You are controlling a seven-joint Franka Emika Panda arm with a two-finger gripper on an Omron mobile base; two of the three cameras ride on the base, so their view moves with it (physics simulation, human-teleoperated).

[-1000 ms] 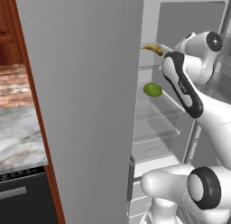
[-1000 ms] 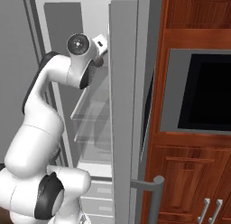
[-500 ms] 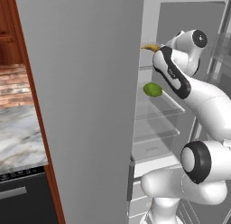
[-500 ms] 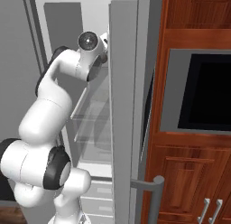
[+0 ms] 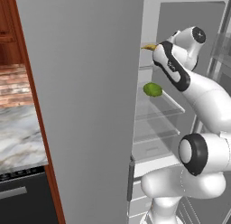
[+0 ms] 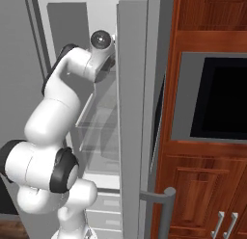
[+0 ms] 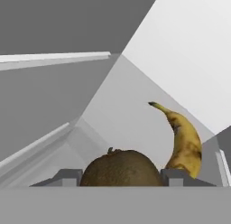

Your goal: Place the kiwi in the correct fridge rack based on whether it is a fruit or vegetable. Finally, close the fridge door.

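The gripper [image 7: 121, 177] is holding the kiwi [image 7: 121, 168] tightly between its 2 fingers [image 7: 67, 177], inside the fridge above the top rack [image 5: 155, 67], with the banana [image 7: 184, 142] lying just beside it.

- No words, numbers or signs can be read on anything here.
- The dark part of the robot arm [image 5: 173, 69] has small marks, too blurry to read.

Banana [image 7: 186, 144], green oval fruit [image 5: 152, 89]
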